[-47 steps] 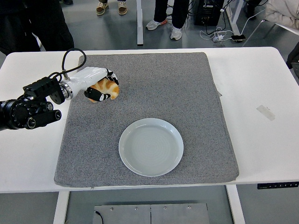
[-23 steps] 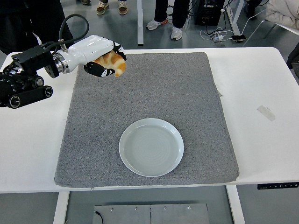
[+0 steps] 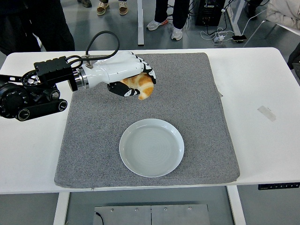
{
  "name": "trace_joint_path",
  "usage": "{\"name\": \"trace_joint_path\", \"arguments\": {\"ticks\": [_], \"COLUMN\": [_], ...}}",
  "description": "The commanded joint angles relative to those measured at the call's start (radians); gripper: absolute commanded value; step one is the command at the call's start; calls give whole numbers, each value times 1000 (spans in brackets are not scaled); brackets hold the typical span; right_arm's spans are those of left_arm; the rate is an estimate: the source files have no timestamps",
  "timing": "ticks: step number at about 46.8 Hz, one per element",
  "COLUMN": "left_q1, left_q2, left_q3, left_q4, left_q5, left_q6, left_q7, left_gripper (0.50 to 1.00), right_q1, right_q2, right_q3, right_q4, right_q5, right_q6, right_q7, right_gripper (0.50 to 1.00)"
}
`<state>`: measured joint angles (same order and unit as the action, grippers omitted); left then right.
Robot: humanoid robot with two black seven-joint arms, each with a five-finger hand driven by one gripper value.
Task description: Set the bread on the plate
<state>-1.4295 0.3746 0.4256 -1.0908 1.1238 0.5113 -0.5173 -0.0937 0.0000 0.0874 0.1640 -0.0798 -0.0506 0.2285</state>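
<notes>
I read this as the carry step: my left hand (image 3: 129,75) has its white fingers (image 3: 140,65) curled down around the bread (image 3: 139,87), which hangs held above the grey mat (image 3: 201,108) in the upper middle of the frame, clear of the surface as far as I can judge. The plate (image 3: 151,147) sits lower centre on the mat, empty, down and a little right of the bread and well apart from it. The next move, as I see it, calls for bringing the hand toward the bottom of the frame and slightly right until the bread is over the plate's middle, lowering, and only then letting the fingers go (the bread pokes out below the palm, so I would come down gently to avoid tipping it onto the rim). My right arm is not in the frame at all. Counting: one bread, one plate, one mat, one white table (image 3: 262,75), one hand working. Along the top edge I see several people's legs and shoes, away from the table.
</notes>
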Motion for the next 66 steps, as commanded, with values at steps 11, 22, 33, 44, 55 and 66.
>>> {"name": "trace_joint_path", "arguments": {"ticks": [11, 22, 33, 44, 55, 66], "left_q1": [24, 38, 63, 92, 132, 149], "left_q2": [-103, -126, -126, -137, -160, -174], "left_q3": [12, 15, 59, 64, 81, 128], "left_q4": [-6, -15, -32, -32, -24, -18], "left_q5": [8, 53, 97, 100, 100, 100], "left_q6": [1, 0, 1, 1, 13, 44], "left_q7": [3, 3, 3, 2, 2, 2], "left_gripper": [500, 500, 500, 500, 500, 500], "right_q1": [0, 0, 0, 0, 0, 0], "right_q2": [0, 0, 0, 0, 0, 0], "right_q3": [0, 0, 0, 0, 0, 0], "right_q4": [0, 0, 0, 0, 0, 0], "right_q5": [0, 0, 0, 0, 0, 0], "right_q6": [0, 0, 0, 0, 0, 0], "right_q7": [0, 0, 0, 0, 0, 0], "right_gripper": [1000, 1000, 1000, 1000, 1000, 1000]}}
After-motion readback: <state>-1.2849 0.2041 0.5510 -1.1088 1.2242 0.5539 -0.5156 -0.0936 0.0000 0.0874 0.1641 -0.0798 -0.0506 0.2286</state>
